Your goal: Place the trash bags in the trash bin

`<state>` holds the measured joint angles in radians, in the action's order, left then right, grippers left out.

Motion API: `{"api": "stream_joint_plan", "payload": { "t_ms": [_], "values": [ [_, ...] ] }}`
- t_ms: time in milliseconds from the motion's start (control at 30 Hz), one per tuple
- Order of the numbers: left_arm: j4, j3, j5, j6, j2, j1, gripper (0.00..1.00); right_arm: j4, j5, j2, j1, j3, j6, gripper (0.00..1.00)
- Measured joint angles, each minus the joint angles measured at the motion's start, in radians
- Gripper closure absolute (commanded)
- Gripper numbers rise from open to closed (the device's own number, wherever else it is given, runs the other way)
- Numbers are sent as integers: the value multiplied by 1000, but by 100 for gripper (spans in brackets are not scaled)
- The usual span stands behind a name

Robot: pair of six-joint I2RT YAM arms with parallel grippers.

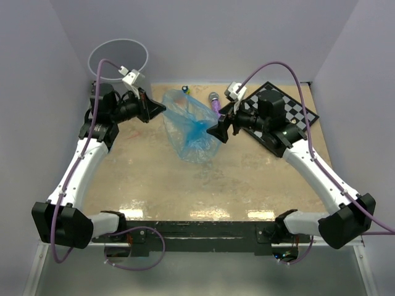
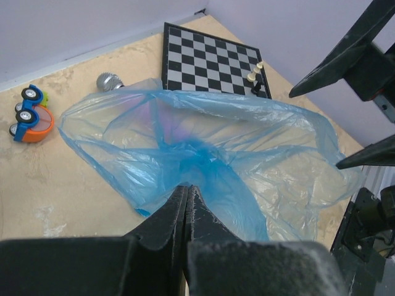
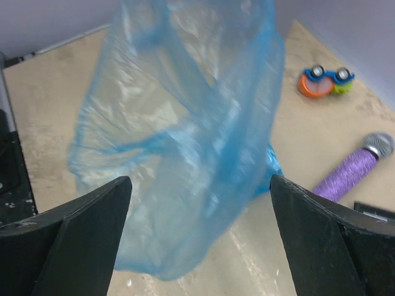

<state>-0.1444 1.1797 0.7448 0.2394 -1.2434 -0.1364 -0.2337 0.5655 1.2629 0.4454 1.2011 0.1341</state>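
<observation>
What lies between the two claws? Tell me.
The translucent blue plastic trash bag, between left claw and right claw; the top view shows it.

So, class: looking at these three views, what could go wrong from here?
Only the left gripper pinches the trash bag; the right gripper is open, so the film may slip. Spread wide, the bag could drape over the trash bin rim or drag the microphone.

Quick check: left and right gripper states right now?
Left gripper: closed, pinching the trash bag.
Right gripper: open, holding nothing.
</observation>
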Motion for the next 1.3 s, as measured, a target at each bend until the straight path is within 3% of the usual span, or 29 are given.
{"api": "stream_joint_plan", "payload": {
  "t_ms": [200, 333, 400, 567, 633, 667, 733, 833, 1100, 1300],
  "values": [
    [-43, 0, 27, -37, 0, -31, 100, 23, 27, 13, 45, 41, -16, 2],
    [-47, 0, 47, -42, 5, -42, 100, 34, -57, 68, 53, 40, -54, 4],
    [-52, 1, 53, -43, 12, -42, 100, 34, -96, 90, 57, 40, -60, 18],
    [-74, 11, 51, -71, 34, -42, 100, 39, -220, 147, 58, 40, -70, 71],
    [-85, 12, 37, -85, 37, -42, 66, 40, -218, 153, 58, 40, -76, 97],
    [-91, 12, 24, -93, 37, -42, 44, 42, -199, 155, 58, 40, -87, 100],
    [-91, 6, -20, -95, 38, -42, 27, 56, -166, 155, 61, 40, -117, 100],
    [-73, -51, -102, -33, 61, -43, 18, 95, -144, 155, 66, 39, -177, 100],
    [-3, -228, -132, 167, 93, -43, 16, 212, -125, 167, 70, 37, -310, 100],
    [176, -317, -67, 331, 29, -43, 20, 227, -125, 212, 70, 39, -342, 100]
  ]
}}
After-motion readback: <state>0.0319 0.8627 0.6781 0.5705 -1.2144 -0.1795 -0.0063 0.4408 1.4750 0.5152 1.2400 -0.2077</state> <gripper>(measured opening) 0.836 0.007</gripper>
